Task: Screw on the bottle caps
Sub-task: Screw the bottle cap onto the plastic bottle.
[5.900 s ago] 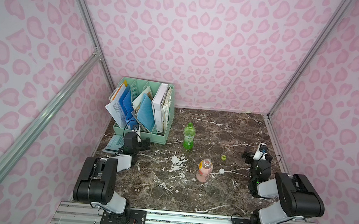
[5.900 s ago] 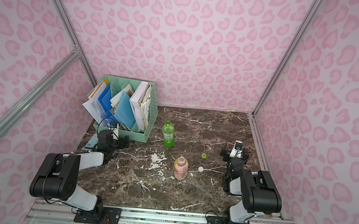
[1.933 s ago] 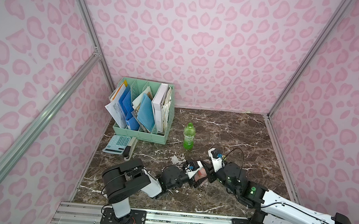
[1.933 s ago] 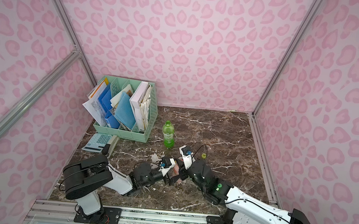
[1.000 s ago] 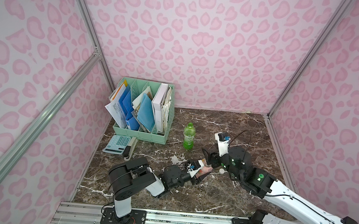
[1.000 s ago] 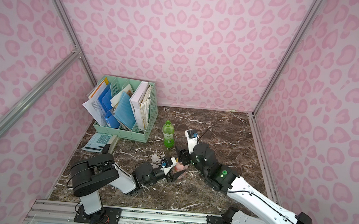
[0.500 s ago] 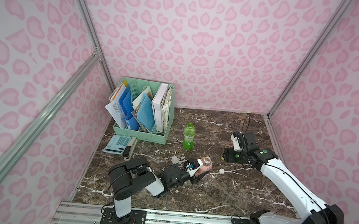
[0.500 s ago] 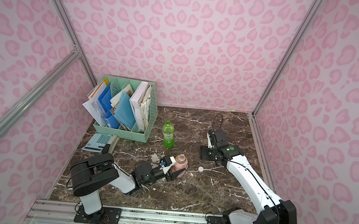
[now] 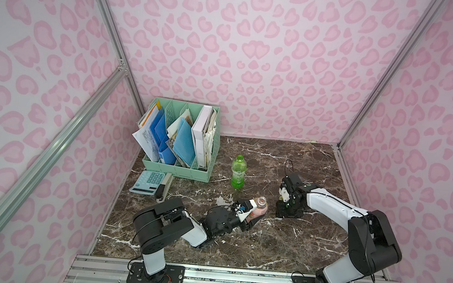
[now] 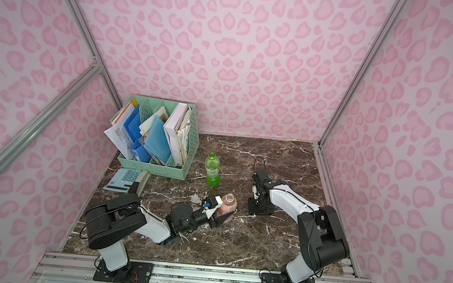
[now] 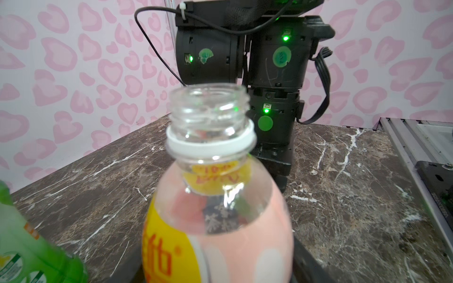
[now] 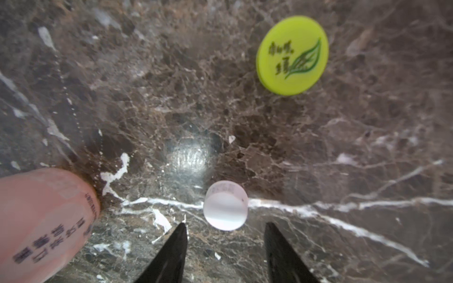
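The dark marble counter (image 9: 295, 239) fills the floor of the pink-walled cell. At its far left corner stands a mint file organizer (image 9: 188, 174) stuffed with folders and papers, and a pale blue calculator (image 9: 149, 183) lies flat just in front of it. The green bottle (image 9: 238, 174) stands upright near the organizer's front right corner, long axis vertical and uncapped neck pointing up. Nearer the middle of the counter is the shorter pink bottle (image 9: 259, 209), also upright, its open threaded mouth facing up above a white neck ring. The left claw (image 9: 249, 216) reaches in low from the side and is clamped on its lower body. Just to its right, the right claw (image 12: 225, 229) points straight down at the counter with its two dark tips spread apart and holding nothing. The yellow-green cap (image 12: 293, 55) lies flat, leaf-printed top up, a little beyond it. The white cap (image 12: 225, 205) also lies flat, closed top up, just ahead of the spread tips and beside the pink bottle's base.
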